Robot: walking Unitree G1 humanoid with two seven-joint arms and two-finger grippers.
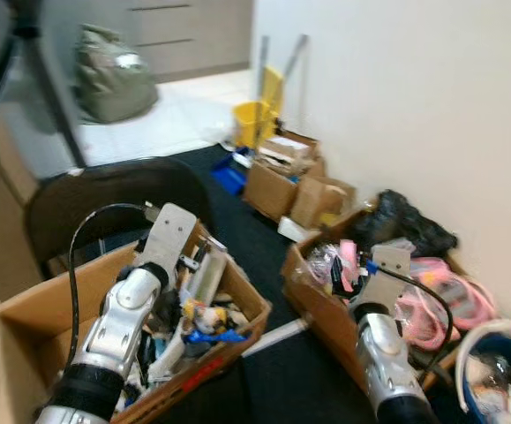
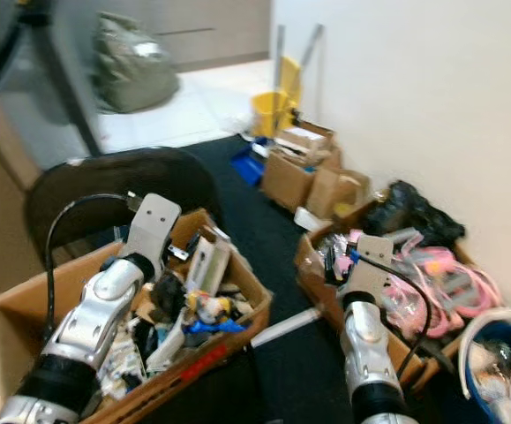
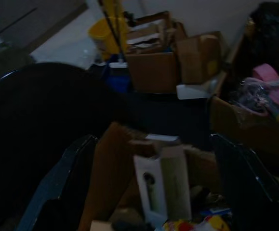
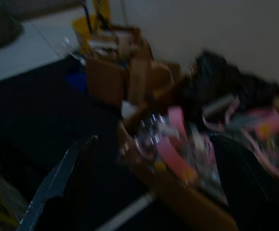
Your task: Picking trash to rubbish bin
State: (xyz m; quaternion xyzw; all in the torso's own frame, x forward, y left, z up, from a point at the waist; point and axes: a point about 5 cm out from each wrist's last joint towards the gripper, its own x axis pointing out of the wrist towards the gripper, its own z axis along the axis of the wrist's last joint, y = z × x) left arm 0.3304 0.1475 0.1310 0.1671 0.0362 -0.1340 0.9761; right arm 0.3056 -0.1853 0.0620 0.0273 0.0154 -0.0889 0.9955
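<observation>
Head views. Left arm (image 1: 118, 322): silver, raised forward over a cardboard box (image 1: 26, 327) at lower left, wrist plate above the box's clutter. Box holds mixed trash (image 1: 198, 314): a white carton, yellow and blue bits, dark items. Red print on the box front, too blurred to read. Right arm (image 1: 383, 353): silver, raised forward over the near edge of a second box (image 1: 317, 300) by the wall, with a black cable looping off its wrist. Second box holds pink items (image 1: 432, 300) and clear plastic; black bag (image 1: 405, 221) at its far end. Blue bin (image 1: 502, 371) with a white rim at lower right, crumpled scraps inside. Dark chair (image 1: 105, 203) behind the left box. Farther along the wall: two more boxes (image 1: 281, 181), yellow bucket (image 1: 253, 119). Olive sack (image 1: 109, 75) on the pale floor beyond.

Left wrist view. Dim. Left gripper (image 3: 153, 192): the two black fingers stand wide apart, nothing between them but the box below; white carton (image 3: 153, 192) upright in the gap. No legible lettering.

Right wrist view. Dim and blurred. Right gripper (image 4: 153, 187): fingers spread wide, nothing held, above the pink items (image 4: 173, 154) and second box edge. No labels readable.
</observation>
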